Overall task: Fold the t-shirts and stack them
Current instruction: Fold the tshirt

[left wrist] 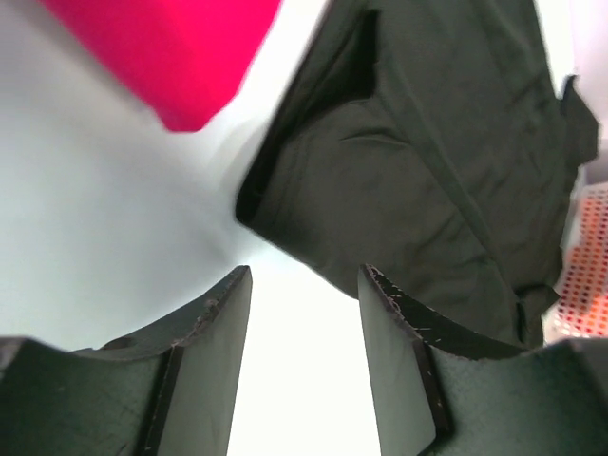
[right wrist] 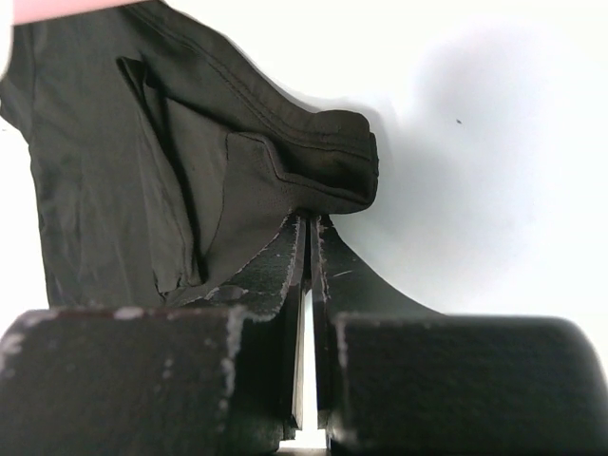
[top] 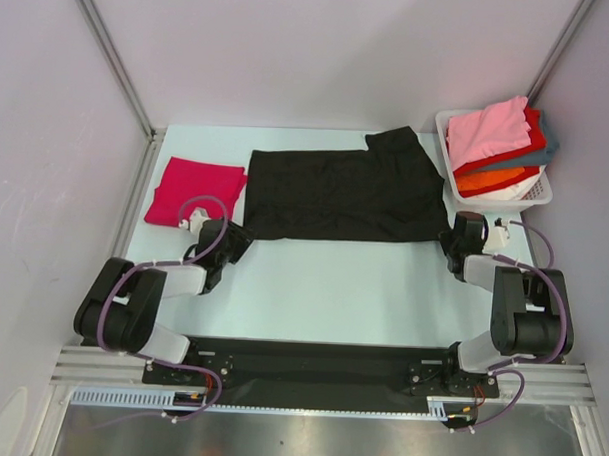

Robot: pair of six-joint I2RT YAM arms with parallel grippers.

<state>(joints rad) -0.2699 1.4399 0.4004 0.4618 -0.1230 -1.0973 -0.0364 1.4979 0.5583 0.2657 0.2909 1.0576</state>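
— Jaws on the left arm: how do they stand?

— My left gripper [left wrist: 304,275] is about half open, with nothing between the fingers [left wrist: 214,323] and only pale table [left wrist: 104,237] beneath the gap. The near corner of the black t-shirt [left wrist: 427,161] lies just ahead of the tips and a little to their right, close but not touching.

— And the magenta one?

— The magenta-red t-shirt [left wrist: 180,52] lies folded ahead and to the left of those same jaws. A strip of table separates it from the black one.

— The right side?

— My right gripper [right wrist: 311,220] is closed down to a thin slit, and the hem corner of the black t-shirt is bunched right at its tips (the cloth drapes over one finger and throws a soft shadow on the table beside it). I read that corner as pinched. The rest of the shirt stretches away ahead and to the left of these jaws.

— What does the overhead view show?

— The black t-shirt lies spread flat between the two grippers, with one sleeve sticking out on its far side. Just beyond the right jaws, a white slatted basket [top: 534,199] holds a pile. A pink t-shirt [top: 488,129] is on top, with red [top: 533,124], teal [top: 548,144] and orange [top: 491,181] cloth under it.
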